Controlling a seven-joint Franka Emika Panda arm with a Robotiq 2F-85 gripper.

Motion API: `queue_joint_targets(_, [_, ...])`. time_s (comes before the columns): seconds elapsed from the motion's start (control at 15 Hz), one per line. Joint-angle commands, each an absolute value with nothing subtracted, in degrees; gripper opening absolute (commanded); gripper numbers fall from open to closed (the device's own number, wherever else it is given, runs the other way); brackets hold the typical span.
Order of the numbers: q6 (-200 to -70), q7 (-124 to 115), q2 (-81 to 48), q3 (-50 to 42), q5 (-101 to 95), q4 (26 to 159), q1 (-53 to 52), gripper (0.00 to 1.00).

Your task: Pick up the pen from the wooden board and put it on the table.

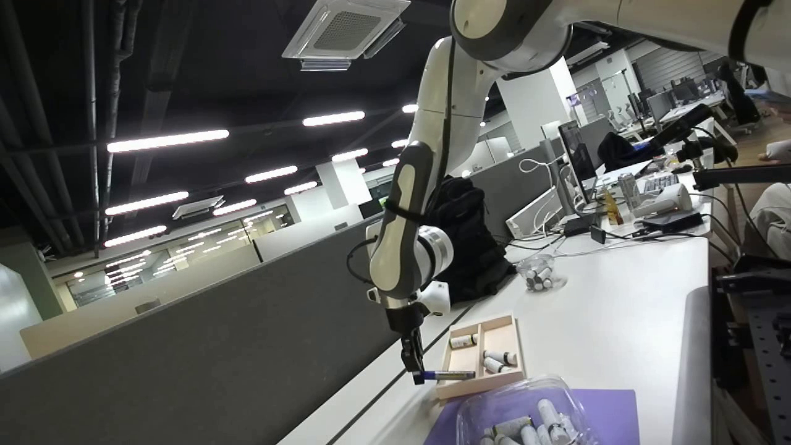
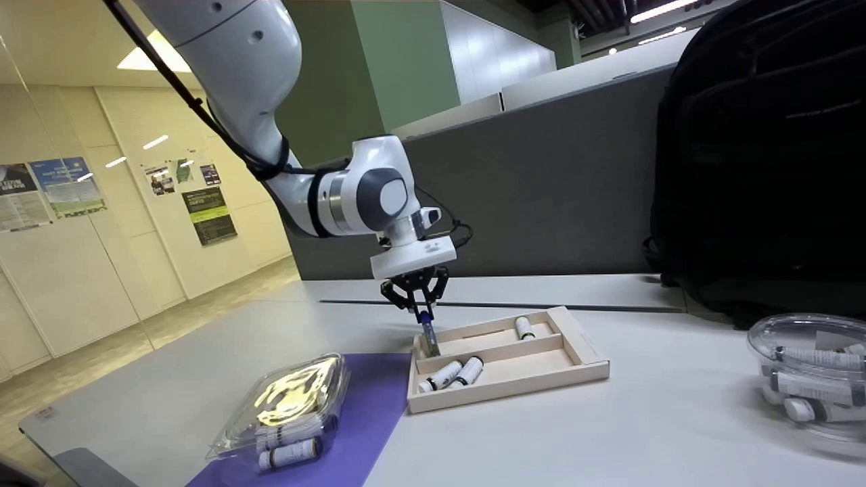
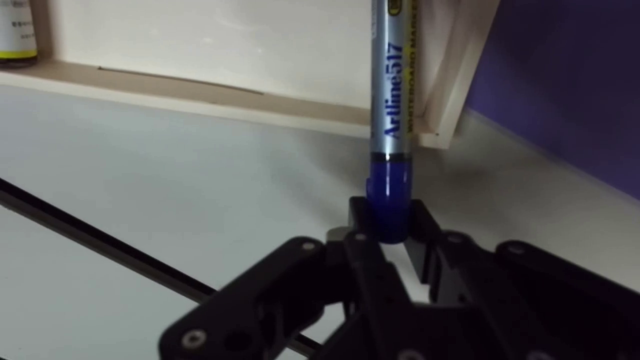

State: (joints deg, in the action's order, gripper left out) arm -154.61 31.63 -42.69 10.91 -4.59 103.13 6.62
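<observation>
My gripper (image 1: 419, 377) (image 2: 423, 312) is shut on the blue cap of the pen (image 1: 454, 374) (image 2: 429, 336). In the wrist view, the fingers (image 3: 389, 215) grip the cap's end and the pen's silver body (image 3: 391, 100) points away from them. The cap is outside the wooden board (image 1: 476, 386) (image 2: 511, 390), and the body reaches across its rim, over a corner beside the purple mat. I cannot tell whether the pen touches the board. The board's rim (image 3: 200, 102) also shows in the wrist view. The board lies on the white table (image 1: 618, 309) (image 2: 609, 433) (image 3: 150, 150).
White tubes (image 1: 499, 356) (image 2: 469, 370) lie in the board. A clear lidded box (image 1: 525, 402) (image 2: 284, 406) of tubes stands on the purple mat (image 1: 609, 414) (image 2: 372, 399). A round clear tub (image 1: 536, 272) (image 2: 812, 379), black backpack (image 1: 466, 241) (image 2: 758, 169) and grey partition (image 1: 216, 346) are nearby.
</observation>
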Motion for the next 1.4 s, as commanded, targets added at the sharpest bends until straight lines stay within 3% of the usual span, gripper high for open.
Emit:
queue_joint_targets(0.0, [-154.5, 33.0, -40.6, 12.9, -3.7, 104.4, 9.1, 0.06])
queue_joint_targets(0.67, [-153.2, 42.5, -30.1, 20.0, 4.1, 114.4, 13.5, 0.06])
queue_joint_targets(1.33, [-151.2, 42.1, -32.9, 16.5, 4.1, 116.0, 8.5, 0.06])
